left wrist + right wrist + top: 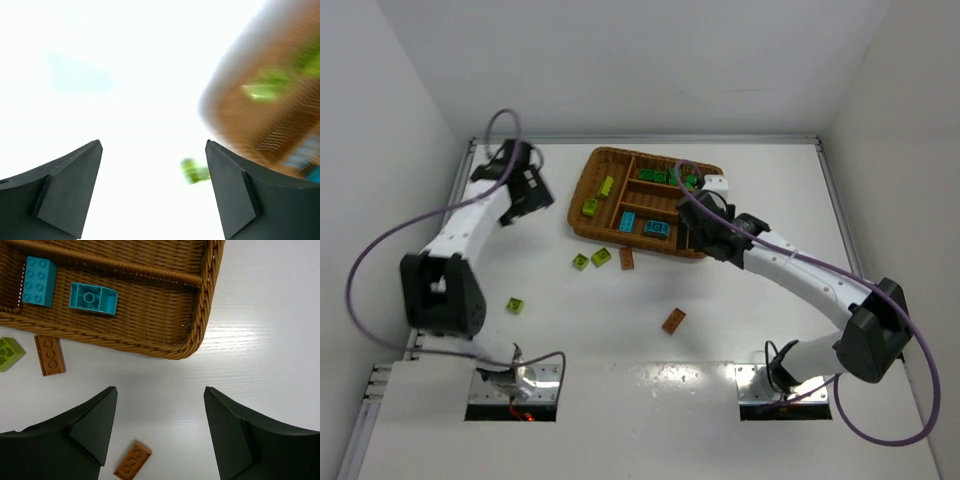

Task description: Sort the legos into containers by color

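Top external view: a brown wicker tray [578,218] sits near the middle of the far edge of the white table [760,330], partly filled. Its long section holds 2 lime bricks [606,186], the farthest slot holds dark green bricks [655,176], and the nearest slot holds 2 blue bricks [627,221].

5 legos lie loose on the table. 2 lime pieces [581,261] and 1 orange-brown plate [627,260] lie in a row just off the tray's near rim. A third lime brick [515,305] lies toward the left edge, beside the left arm's elbow. A second orange-brown plate [674,320] rests near the table's centre.

The left gripper [525,190] hangs over the far-left corner of the table, apart from the tray. Its wrist camera, heavily blurred, shows the fingers [75,185] spread wide with nothing between them.

The right gripper [695,225] is at the tray's near right corner. Its wrist view shows the jaws parted and empty over bare table just outside the woven rim, with the blue bricks inside the near slot and an orange-brown plate beside the left fingertip.
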Motion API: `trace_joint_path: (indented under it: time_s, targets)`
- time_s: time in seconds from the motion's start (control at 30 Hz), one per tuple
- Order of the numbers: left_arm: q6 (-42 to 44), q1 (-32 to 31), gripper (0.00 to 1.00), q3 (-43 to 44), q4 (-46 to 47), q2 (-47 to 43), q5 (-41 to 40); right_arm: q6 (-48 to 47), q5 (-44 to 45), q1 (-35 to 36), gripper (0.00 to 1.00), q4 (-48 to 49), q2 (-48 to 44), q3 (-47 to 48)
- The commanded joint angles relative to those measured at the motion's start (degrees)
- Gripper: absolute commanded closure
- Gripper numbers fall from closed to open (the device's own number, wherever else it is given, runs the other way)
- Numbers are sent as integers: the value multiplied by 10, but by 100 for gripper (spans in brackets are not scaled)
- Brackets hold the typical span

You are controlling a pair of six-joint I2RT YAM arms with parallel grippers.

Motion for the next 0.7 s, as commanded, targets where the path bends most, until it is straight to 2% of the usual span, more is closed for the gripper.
trace_joint_path:
  time_s: [0.0,0.07,0.1,0.27,0.43,0.57,0.67]
  targets:
    - [-47,68,8,-124,-67,-97,-58,2,-9,2,29,36,-18,-13]
    - [-77,94,6,-177,-74,-131,-64,2,-25,2,29,49,-18,-27]
    - [-86,102,0,-222,-74,-148,-64,2,-25,2,29,49,-23,-32]
    - [-116,172,0,-298,-74,-177,-11,2,-49,2,29,76,-34,-63]
    - [-139,192,0,-359,-74,-187,31,-3,-54,2,29,76,-45,-74]
    - [-139,192,8,-382,-35,-193,51,-9,-60,-4,28,71,-66,-88]
    - [-140,198,14,-398,-13,-161,68,-9,-60,-4,28,65,-73,-93]
